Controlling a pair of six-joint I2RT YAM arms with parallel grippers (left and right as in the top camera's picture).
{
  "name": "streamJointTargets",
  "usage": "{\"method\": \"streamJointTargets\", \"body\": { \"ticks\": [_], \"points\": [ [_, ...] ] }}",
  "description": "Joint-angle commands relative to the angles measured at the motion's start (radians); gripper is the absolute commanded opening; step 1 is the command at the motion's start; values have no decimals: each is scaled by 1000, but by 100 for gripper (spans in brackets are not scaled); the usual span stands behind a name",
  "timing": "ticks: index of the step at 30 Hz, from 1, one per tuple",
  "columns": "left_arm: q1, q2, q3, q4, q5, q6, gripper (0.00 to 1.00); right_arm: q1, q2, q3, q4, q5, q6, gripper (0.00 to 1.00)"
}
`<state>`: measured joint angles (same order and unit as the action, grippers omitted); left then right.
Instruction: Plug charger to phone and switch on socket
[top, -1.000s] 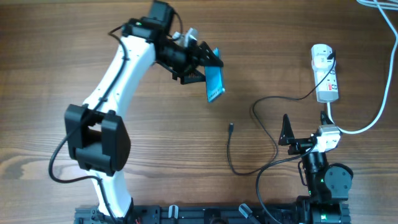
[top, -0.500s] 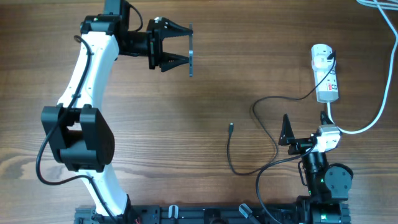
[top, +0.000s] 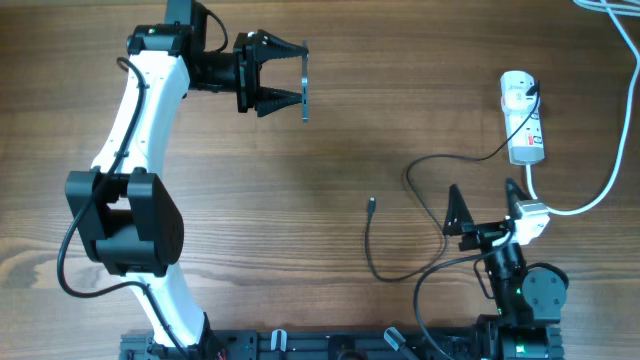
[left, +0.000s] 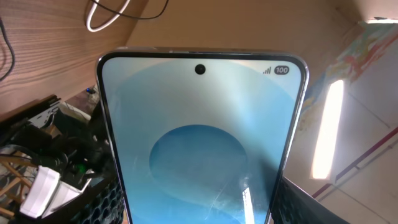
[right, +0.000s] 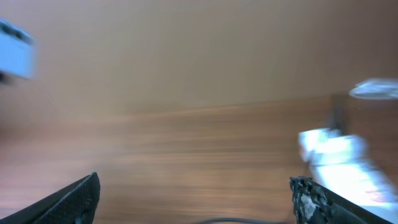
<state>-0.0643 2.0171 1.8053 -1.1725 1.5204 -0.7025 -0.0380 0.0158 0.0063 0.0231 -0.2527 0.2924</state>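
Note:
My left gripper (top: 300, 72) is shut on the phone (top: 304, 88) and holds it in the air near the middle, toward the back, edge-on to the overhead camera. In the left wrist view the phone's cyan screen (left: 199, 143) fills the frame between the jaws (left: 199, 214). The charger cable (top: 405, 272) lies looped on the table, its metal-tipped connector (top: 371, 205) free at mid-table. Its black plug (top: 531, 92) sits in the white socket (top: 524, 125) at the right. My right gripper (top: 482, 195) is open and empty, near the front right, below the socket. The right wrist view is blurred; its jaws (right: 196, 199) are apart.
The socket's white lead (top: 600, 190) runs from the strip's near end to the right and up along the table's right edge. A blurred white shape (right: 336, 155), likely the socket, shows in the right wrist view. The arm bases stand at the front edge.
The left arm swung the phone left and back and turned it edge-on; over the last half second it has held still. The right gripper has tilted slightly to the left.

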Motion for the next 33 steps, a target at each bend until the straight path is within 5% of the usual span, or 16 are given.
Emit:
{"method": "streamJointTargets", "body": {
  "ticks": [1, 3, 6, 8, 12, 15, 17, 20, 22, 27, 33],
  "points": [
    [4, -39, 1, -3, 56, -13, 67, 6, -4, -1, 10, -209, 781, 100],
    [4, -39, 1, -3, 56, -13, 67, 6, -4, -1, 71, -239, 1083, 99],
    [4, -39, 1, -3, 56, -13, 67, 6, -1, 5, 393, -308, 1093, 100],
    [4, -39, 1, -3, 56, -13, 67, 6, 18, 68, 437, -317, 1019, 100],
    [4, -39, 1, -3, 56, -13, 66, 6, 240, 449, -45, -372, 565, 99],
    [4, -39, 1, -3, 56, -13, 66, 6, 570, 824, -522, -422, 260, 100],
    [4, -39, 1, -3, 56, -13, 66, 6, 741, 997, -627, -554, 233, 100],
    [4, -39, 1, -3, 56, -13, 66, 22, 908, 1072, -521, -798, 333, 99],
    [4, -39, 1, -3, 56, -13, 66, 102, 955, 1137, -620, -664, 280, 99],
    [4, -39, 1, -3, 56, -13, 66, 527, 1198, 1649, -1195, 153, 236, 99],
    [4, -39, 1, -3, 53, -13, 66, 857, 1684, 2272, -1509, 527, 246, 100]
  ]
}}
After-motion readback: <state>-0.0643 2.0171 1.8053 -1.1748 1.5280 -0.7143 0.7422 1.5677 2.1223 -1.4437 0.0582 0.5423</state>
